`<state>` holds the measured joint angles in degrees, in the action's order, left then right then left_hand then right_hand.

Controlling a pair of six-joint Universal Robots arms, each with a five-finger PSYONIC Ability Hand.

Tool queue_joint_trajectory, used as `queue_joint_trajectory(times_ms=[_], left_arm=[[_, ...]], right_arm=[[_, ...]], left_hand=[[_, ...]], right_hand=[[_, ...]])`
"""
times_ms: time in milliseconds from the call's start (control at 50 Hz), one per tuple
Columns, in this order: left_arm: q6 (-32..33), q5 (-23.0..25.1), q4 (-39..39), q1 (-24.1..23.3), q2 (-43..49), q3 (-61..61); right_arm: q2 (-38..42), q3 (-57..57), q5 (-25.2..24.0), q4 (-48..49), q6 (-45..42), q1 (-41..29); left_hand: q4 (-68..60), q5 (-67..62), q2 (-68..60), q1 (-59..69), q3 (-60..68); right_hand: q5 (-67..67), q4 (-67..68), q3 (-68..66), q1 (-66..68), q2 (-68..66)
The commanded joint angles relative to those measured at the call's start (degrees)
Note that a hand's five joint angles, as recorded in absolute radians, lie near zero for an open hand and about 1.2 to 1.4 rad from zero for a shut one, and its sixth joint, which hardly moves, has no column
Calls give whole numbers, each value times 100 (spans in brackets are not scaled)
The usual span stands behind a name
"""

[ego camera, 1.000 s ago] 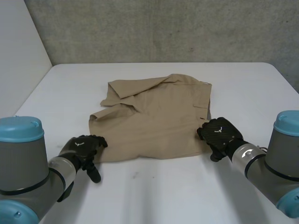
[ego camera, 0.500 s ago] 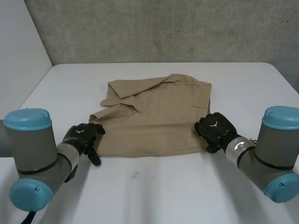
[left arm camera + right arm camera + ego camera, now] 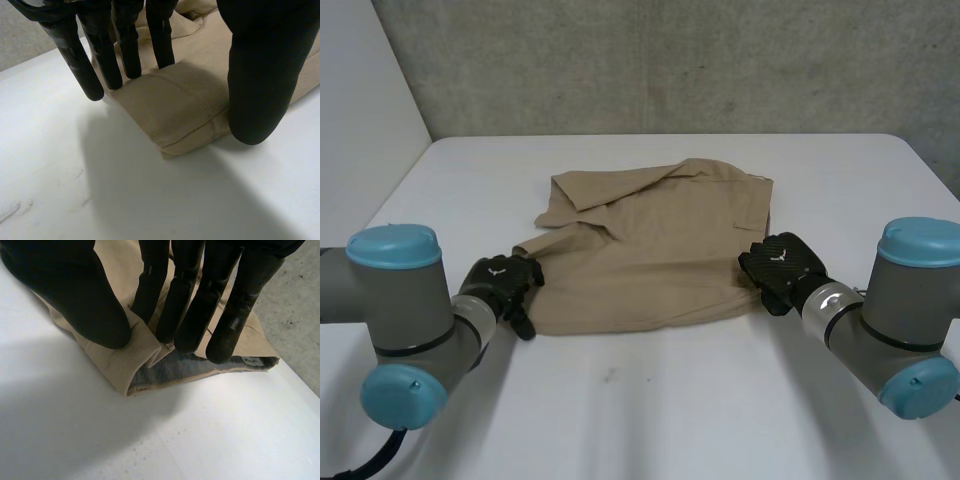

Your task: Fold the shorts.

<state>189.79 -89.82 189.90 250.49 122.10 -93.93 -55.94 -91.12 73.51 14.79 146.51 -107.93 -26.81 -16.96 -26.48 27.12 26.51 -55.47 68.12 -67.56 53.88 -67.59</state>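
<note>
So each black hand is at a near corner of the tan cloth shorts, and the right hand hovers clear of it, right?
No: the right hand pinches its corner of the tan cloth shorts between thumb and fingers, as the right wrist view shows. The rest holds.

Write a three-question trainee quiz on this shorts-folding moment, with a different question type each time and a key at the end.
1. True or false: the right hand pinches an edge of the tan fabric shorts between its thumb and fingers.
2. Multiple choice: the left hand is at which part of the shorts? A) a near corner B) the far edge C) the middle
3. Fill in: where the right hand holds the edge, the turned-up inside of the cloth shows the colour ____.

Key: 1 true; 2 A; 3 grey.
</note>
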Motion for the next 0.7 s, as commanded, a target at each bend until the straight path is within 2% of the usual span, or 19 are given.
queue_joint_trajectory(times_ms=[20,100,160,320,500,580,700], left_arm=[[164,0,153,0,200,173],[173,9,144,-9,201,147],[173,18,109,-26,61,68],[164,61,65,-96,-984,-274],[173,53,-242,-176,-1346,-609],[173,53,-769,-167,-1434,-793],[146,44,-1901,-176,-1969,-1074]], right_arm=[[-92,-2,23,-29,404,9],[-162,-2,49,-29,404,8],[-250,-20,119,-38,404,8],[-470,-55,199,-134,422,8],[-699,-117,190,-732,413,8],[-848,-257,146,-1188,334,79],[-1515,-538,76,-2515,-104,88]], left_hand=[[-2355,-2341,-2389,2325,2385],[-4321,-4307,-4355,4291,4351],[-5317,-5302,-5350,5286,5347],[-5319,-5304,-5352,5288,5349],[-5319,-5304,-5352,5288,5349],[-5319,-5304,-5352,5288,5349],[-5319,-5304,-5352,5288,5349]], right_hand=[[-1453,1188,-1244,2612,-1241],[-1453,1188,-1244,2612,-1241],[-1453,1188,-1244,2612,-1241],[-1453,1188,-1244,2612,-1241],[-1453,1188,-1244,2612,-1241],[-1453,1188,-1244,2612,-1241],[-1453,1188,-1244,2612,-1241]])
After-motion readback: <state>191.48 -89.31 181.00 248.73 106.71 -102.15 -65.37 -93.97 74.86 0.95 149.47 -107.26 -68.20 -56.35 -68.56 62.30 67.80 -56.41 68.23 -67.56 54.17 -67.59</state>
